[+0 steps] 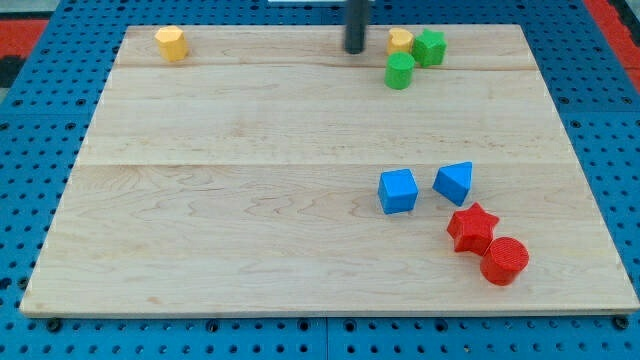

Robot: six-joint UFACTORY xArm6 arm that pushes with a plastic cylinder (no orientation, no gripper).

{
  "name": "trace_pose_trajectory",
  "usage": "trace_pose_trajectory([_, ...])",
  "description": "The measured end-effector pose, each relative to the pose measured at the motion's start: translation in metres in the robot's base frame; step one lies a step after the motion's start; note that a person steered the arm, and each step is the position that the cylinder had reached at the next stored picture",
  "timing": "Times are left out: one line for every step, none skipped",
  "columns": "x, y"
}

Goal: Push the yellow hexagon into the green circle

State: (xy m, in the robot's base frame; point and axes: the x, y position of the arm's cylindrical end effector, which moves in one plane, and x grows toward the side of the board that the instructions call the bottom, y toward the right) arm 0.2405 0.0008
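The yellow hexagon (171, 43) sits near the board's top left corner. The green circle (400, 71) is a round green block near the top, right of centre. It lies just below a second yellow block (400, 40) and a green star-like block (430, 47), which touch each other. My tip (355, 48) is near the top edge, just left of the second yellow block and up-left of the green circle. It is far to the right of the yellow hexagon and touches no block.
A blue cube (398, 191) and a blue triangle (455, 182) lie right of centre. A red star (472, 227) and a red cylinder (504, 260) lie at the lower right. The wooden board (250, 200) rests on a blue pegboard.
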Motion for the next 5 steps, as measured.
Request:
trace_pose_trajectory([0.014,-0.139])
trace_pose_trajectory([0.027,-0.263])
trace_pose_trajectory([-0.003,-0.291])
trace_pose_trajectory([-0.04,-0.211])
trace_pose_trajectory([-0.029,-0.14])
